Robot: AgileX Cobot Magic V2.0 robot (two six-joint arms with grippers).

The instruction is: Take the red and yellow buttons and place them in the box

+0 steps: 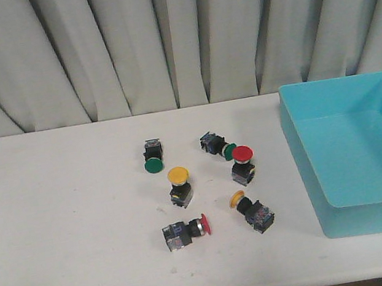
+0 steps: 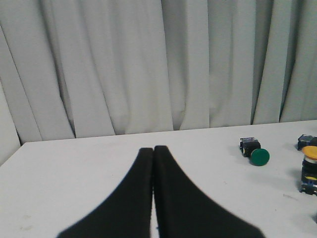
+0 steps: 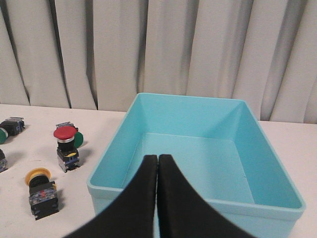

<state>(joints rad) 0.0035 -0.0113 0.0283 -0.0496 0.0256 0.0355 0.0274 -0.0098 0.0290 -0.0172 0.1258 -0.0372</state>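
Two red buttons lie mid-table: one upright point(image 1: 242, 162), one on its side point(image 1: 186, 232). Two yellow buttons sit near them, one upright point(image 1: 179, 185), one tipped over point(image 1: 253, 210). The turquoise box point(image 1: 305, 160) stands empty at the right. Neither gripper shows in the front view. My left gripper point(image 2: 153, 149) is shut and empty over bare table, left of the buttons; a yellow button point(image 2: 310, 168) shows at its view's edge. My right gripper point(image 3: 157, 157) is shut and empty in front of the box point(image 3: 114, 148), with a red button point(image 3: 66, 147) and a yellow button point(image 3: 40, 192) beside it.
Two green-capped switches lie behind the cluster, one point(image 1: 152, 156) at the left and one point(image 1: 216, 145) touching the upright red button; the first is also the green switch point(image 2: 254, 151) in the left wrist view. Grey curtain hangs behind the white table point(image 1: 57, 226).
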